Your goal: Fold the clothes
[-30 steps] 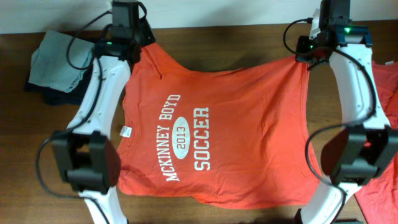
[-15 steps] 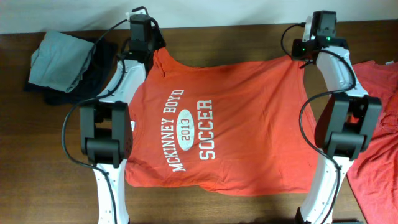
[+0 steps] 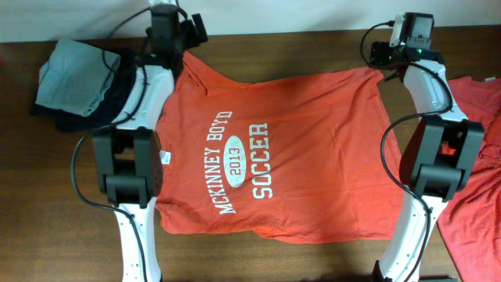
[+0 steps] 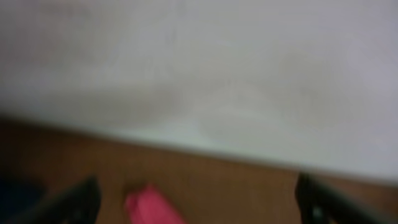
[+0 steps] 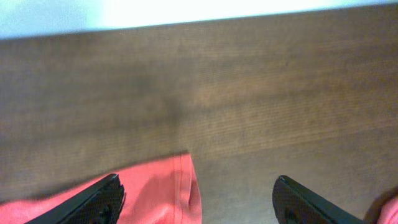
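Note:
An orange-red T-shirt [image 3: 274,149] with white "McKINNEY BOYD 2013 SOCCER" print lies spread flat on the wooden table [image 3: 313,47], neck to the left and hem to the right. My left gripper [image 3: 190,31] hovers open over the shirt's far left sleeve. In the blurred left wrist view only a red tip of cloth [image 4: 152,205] shows between the wide-apart fingers [image 4: 78,202]. My right gripper [image 3: 387,56] stands open at the far hem corner. That corner [image 5: 165,190] lies loose on the wood between the spread fingers [image 5: 102,202], untouched.
A pale grey-green folded garment [image 3: 74,74] rests on a dark navy one [image 3: 117,98] at the back left. Another orange-red shirt [image 3: 473,188] lies crumpled at the right edge. A white wall [image 5: 186,12] borders the table's far edge.
Both grippers were shut on the shirt's far corners and have opened, letting go. The shirt has settled flat, and both wrists sit near the table's far edge.

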